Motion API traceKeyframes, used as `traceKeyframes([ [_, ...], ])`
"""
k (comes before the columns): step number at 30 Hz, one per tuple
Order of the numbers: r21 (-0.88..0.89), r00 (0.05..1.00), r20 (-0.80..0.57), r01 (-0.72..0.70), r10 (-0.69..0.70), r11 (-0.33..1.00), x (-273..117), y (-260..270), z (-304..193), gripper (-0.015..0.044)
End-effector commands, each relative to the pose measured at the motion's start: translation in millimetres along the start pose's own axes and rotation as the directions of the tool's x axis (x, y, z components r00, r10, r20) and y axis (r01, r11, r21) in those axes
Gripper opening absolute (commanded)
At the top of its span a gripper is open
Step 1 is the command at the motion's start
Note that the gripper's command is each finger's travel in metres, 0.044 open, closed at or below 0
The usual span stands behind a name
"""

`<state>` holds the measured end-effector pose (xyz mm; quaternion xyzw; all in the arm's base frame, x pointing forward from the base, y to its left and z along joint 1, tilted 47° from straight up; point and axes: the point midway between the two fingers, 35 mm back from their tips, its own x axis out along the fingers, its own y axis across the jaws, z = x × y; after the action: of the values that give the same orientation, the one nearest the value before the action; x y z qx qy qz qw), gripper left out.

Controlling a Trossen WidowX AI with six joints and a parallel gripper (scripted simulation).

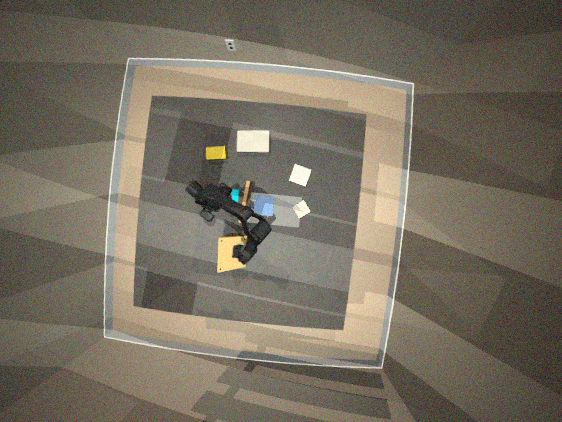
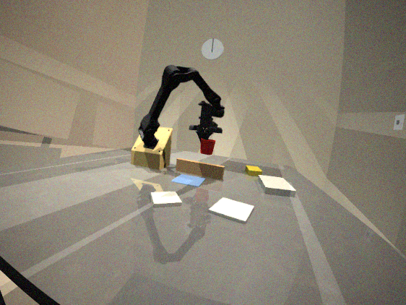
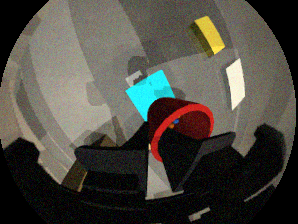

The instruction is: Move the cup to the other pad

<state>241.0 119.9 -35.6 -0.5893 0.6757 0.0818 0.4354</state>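
Grey table (image 2: 253, 253): pincer (image 2: 206, 137) clamped on red cup (image 2: 207, 146), airborne beyond wooden barrier (image 2: 199, 168).

Cup (image 3: 178, 125): lower wall hidden behind the dark fingers in the wrist view; contents showed only as small blue and orange specks (too small to count). From above, the cup was wholly concealed beneath the arm (image 1: 227, 205). Cyan pad (image 1: 234, 195): mostly covered by the arm, one corner visible. Wooden bar (image 1: 246, 192): partly obscured.
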Motion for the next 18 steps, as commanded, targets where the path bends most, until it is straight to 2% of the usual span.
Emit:
traceKeyframes([
  [1, 0.006, 1.000, 0.003, -0.006, 0.006, 1.000, 0.0, 4.7, 8.1, 0.0000],
  [18, 0.006, 1.000, 0.003, -0.006, 0.006, 1.000, 18.8, 6.0, 11.9, 0.0000],
])
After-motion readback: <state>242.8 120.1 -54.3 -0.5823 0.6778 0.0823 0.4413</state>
